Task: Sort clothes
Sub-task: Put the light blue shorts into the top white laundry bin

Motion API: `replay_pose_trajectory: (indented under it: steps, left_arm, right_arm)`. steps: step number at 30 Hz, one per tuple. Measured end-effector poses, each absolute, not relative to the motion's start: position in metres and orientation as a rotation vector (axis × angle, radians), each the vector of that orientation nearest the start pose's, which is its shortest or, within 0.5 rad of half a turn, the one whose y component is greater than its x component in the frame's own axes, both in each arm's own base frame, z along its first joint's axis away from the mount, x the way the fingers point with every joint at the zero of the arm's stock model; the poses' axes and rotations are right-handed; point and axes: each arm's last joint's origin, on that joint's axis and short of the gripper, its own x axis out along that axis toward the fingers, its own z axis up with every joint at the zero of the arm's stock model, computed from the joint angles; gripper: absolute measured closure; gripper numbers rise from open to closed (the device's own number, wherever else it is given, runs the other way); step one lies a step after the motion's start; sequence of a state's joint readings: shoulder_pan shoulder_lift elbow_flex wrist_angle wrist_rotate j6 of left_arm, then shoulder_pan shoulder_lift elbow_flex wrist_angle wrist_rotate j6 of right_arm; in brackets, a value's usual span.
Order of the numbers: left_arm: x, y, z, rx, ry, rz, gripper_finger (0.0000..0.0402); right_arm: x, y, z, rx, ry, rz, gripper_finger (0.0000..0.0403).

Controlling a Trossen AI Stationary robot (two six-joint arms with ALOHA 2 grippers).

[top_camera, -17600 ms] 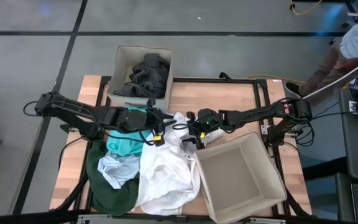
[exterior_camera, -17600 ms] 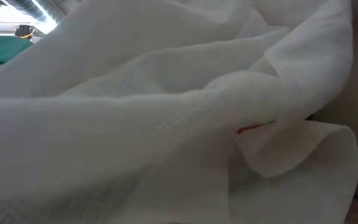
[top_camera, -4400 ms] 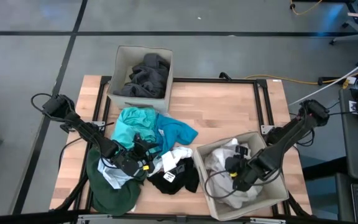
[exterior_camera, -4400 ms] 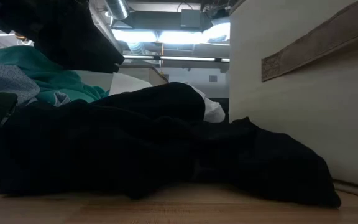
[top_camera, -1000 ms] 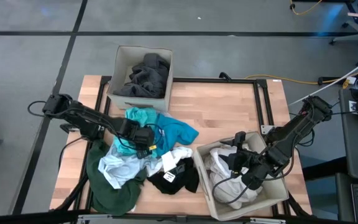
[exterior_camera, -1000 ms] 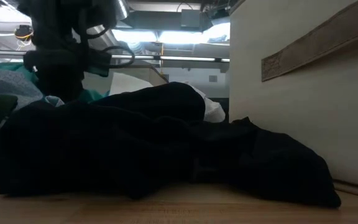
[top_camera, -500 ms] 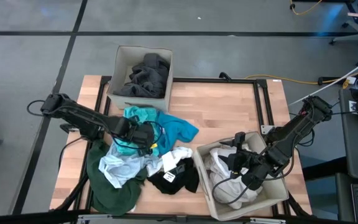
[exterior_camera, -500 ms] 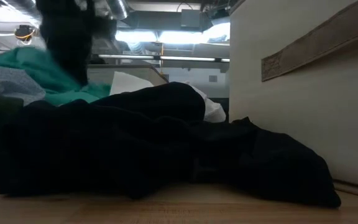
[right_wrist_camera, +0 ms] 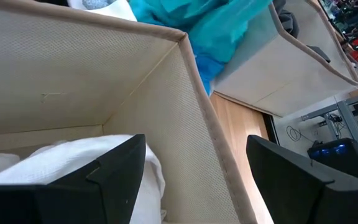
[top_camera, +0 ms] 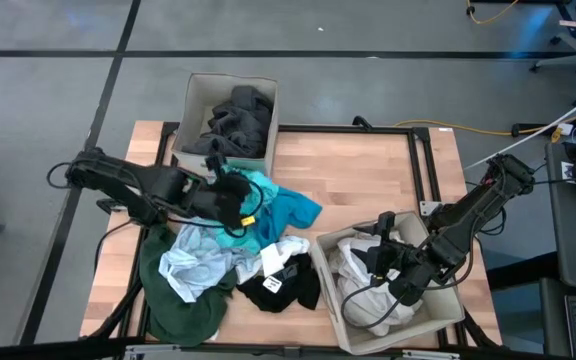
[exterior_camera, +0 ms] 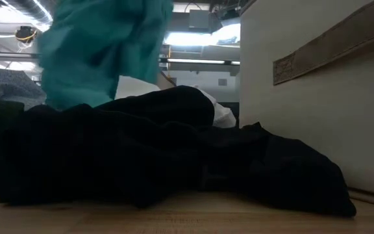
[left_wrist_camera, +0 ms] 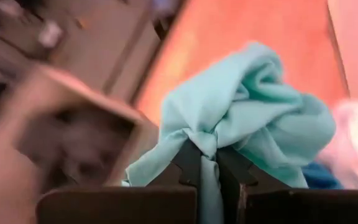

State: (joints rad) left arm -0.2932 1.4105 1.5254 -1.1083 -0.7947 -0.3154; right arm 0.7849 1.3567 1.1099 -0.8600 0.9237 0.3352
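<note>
Near the rear-left part of the table (top_camera: 368,165), just in front of the rear box (top_camera: 230,118): left gripper (top_camera: 232,196), fingers pinched tight on a bunch of the teal garment (top_camera: 230,186), seen knotted between the dark fingertips (left_wrist_camera: 190,163) in the left wrist view and hanging lifted above the pile in the low view (exterior_camera: 99,49). Beside it, toward the table's middle, bright blue garment (top_camera: 288,212) spread on the wood. Closer to the front-left corner, pale blue garment (top_camera: 193,265) lying over the dark green garment (top_camera: 173,305), which reaches the front edge. Between that heap and the front box (top_camera: 438,255), small white garment (top_camera: 273,255) touching the black garment (top_camera: 283,288); black fabric filling the foreground of the low view (exterior_camera: 161,153) right against the box wall (exterior_camera: 317,91). Inside the rear box, dark grey garments (top_camera: 233,120) heaped. At the front-right corner, right gripper (top_camera: 388,268) hovering above the front box, fingers spread wide apart (right_wrist_camera: 114,168) and holding nothing, above the white garment (top_camera: 363,290) lying in that box (right_wrist_camera: 67,165).
</note>
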Motion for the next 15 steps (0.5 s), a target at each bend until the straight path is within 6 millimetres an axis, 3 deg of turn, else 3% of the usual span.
replay_pose_trajectory:
  steps: [7, 15]
  left_arm:
    - [0.250, -0.047, 0.443, 0.503, 0.567, 0.815, 0.0391]
    - [0.254, -0.020, 0.505, 0.622, 0.428, 0.964, 0.0388]
  right_arm:
    - [0.196, 0.164, 0.284, -0.512, 0.681, -0.239, 0.0123]
    - [0.196, 0.164, 0.284, -0.512, 0.681, -0.239, 0.0123]
